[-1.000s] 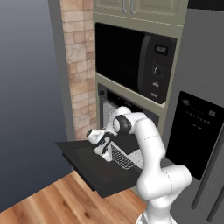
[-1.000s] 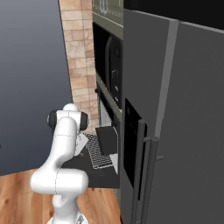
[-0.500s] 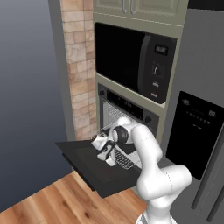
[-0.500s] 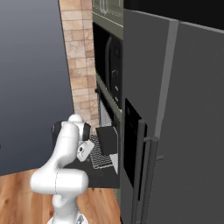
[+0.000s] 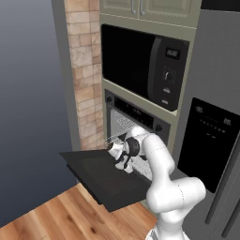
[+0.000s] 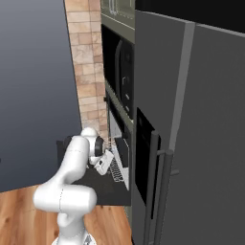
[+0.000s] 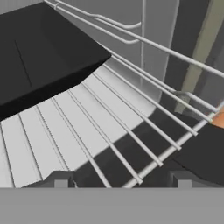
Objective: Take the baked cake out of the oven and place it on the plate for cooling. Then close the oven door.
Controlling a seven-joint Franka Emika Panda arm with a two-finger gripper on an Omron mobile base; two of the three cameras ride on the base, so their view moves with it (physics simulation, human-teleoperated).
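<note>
The oven (image 5: 136, 115) stands open, its oven door (image 5: 103, 180) folded down flat in front of it as a black panel. My gripper (image 5: 115, 151) hovers low at the oven mouth, just above the front of the wire rack (image 7: 109, 127). Its fingertips (image 7: 61, 181) stand apart with only rack wires between them, so it is open. No baked cake lies right by the gripper's tip. The right base view has the gripper (image 6: 108, 155) over the door (image 6: 103, 184). A black slab (image 7: 39, 52) covers the rack's upper left. The plate is out of view.
A large black microwave (image 5: 140, 63) sits above the oven. A dark fridge (image 5: 211, 140) fills the right side, close beside the arm (image 6: 191, 134). A brick column (image 5: 86, 70) flanks the oven on the left. Wooden floor (image 5: 56, 215) lies below the door.
The hand has come down and in from above the door to the front of the rack, with the elbow dropping. The door has not moved.
</note>
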